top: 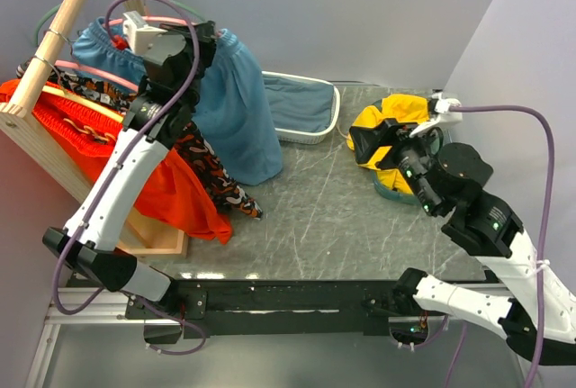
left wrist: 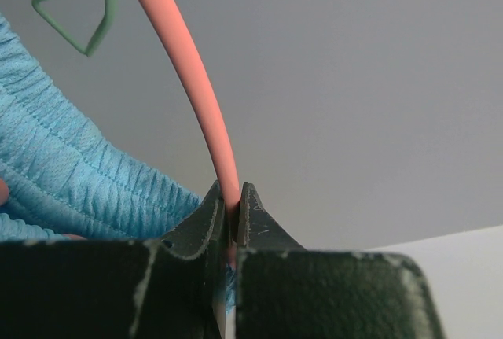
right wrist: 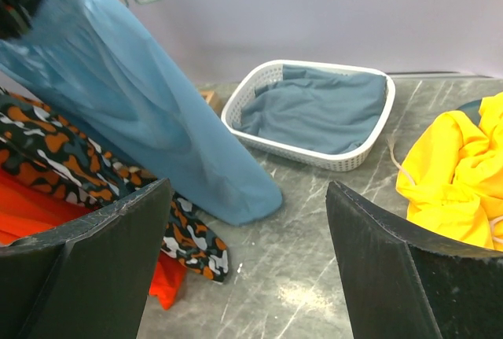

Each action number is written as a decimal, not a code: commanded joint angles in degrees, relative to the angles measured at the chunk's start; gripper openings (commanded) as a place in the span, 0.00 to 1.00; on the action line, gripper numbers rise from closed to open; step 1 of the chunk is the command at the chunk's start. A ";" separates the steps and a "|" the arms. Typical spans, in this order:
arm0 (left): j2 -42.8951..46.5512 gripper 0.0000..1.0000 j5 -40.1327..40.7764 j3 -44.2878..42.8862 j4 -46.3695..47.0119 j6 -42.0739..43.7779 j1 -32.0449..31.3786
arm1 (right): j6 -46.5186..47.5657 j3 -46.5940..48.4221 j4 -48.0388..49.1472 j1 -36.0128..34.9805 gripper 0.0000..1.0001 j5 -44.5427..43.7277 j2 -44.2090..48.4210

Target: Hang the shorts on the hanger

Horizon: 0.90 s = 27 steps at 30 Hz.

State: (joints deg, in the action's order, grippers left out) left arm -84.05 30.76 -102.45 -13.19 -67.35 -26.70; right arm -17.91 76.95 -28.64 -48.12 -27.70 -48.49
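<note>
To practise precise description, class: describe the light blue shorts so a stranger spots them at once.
Find the wooden rack at the far left. The shorts hang there on the pink hanger pinched by the left gripper. Unlike the orange garment and the patterned garment beside them, they are plain light blue.

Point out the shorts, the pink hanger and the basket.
shorts (top: 236,122): top view, on the hanging blue leg.
hanger (left wrist: 198,91): left wrist view, on the pink arched bar.
basket (right wrist: 302,152): right wrist view, on the near white wall.
</note>
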 commanded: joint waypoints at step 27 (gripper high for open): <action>7.76 0.01 -5.98 3.23 6.43 -7.88 12.72 | 2.09 5.32 0.78 0.13 0.86 2.22 -5.91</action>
State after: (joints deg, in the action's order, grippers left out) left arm -78.78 26.28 -99.18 -12.64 -74.39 -15.38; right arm -16.62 80.38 -28.95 -48.12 -25.78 -54.28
